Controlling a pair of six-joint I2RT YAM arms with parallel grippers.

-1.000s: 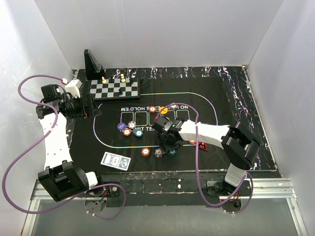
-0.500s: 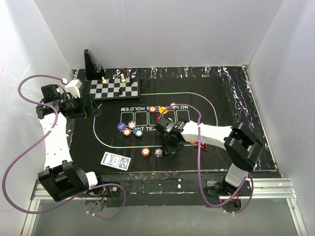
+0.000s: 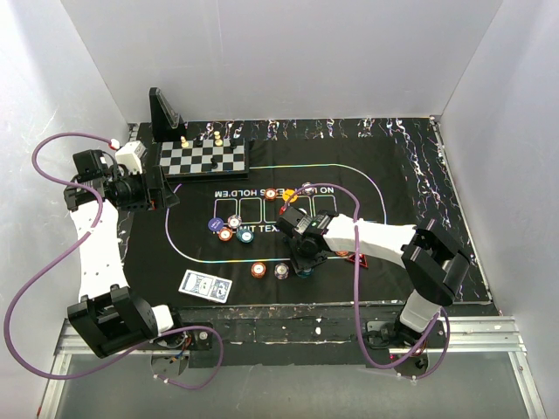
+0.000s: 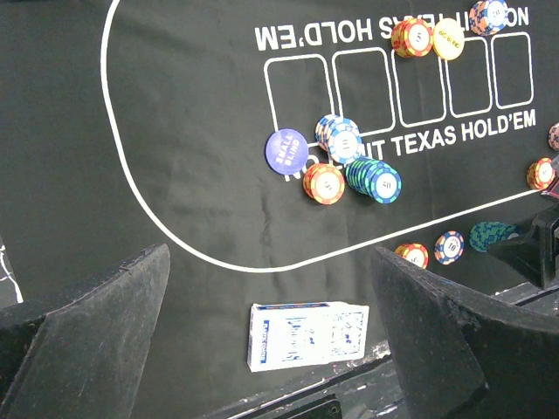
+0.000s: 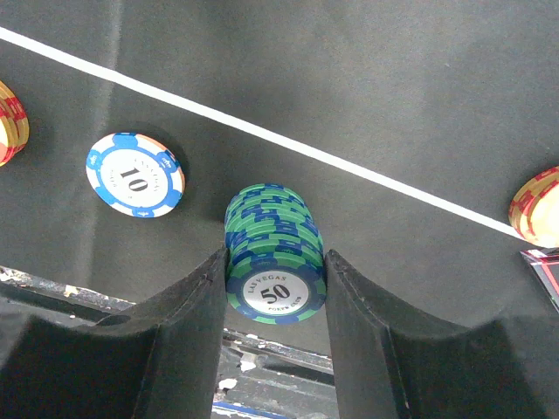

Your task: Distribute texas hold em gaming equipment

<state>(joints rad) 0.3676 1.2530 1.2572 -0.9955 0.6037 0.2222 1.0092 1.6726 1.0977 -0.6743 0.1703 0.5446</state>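
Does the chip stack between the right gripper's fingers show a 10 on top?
No, the top of the green-and-blue stack reads 50; the 10 chip lies apart beside it.

Left arm, right arm: long white links, smooth shells. Chunky black joint housings at shoulder, elbow, wrist. Thin purple cable in loose loops along left arm; matching purple cable on right. Left fingers black, matte, wedge-shaped, dusty, scuffed. Right fingers black, broad, tapering toward tips.
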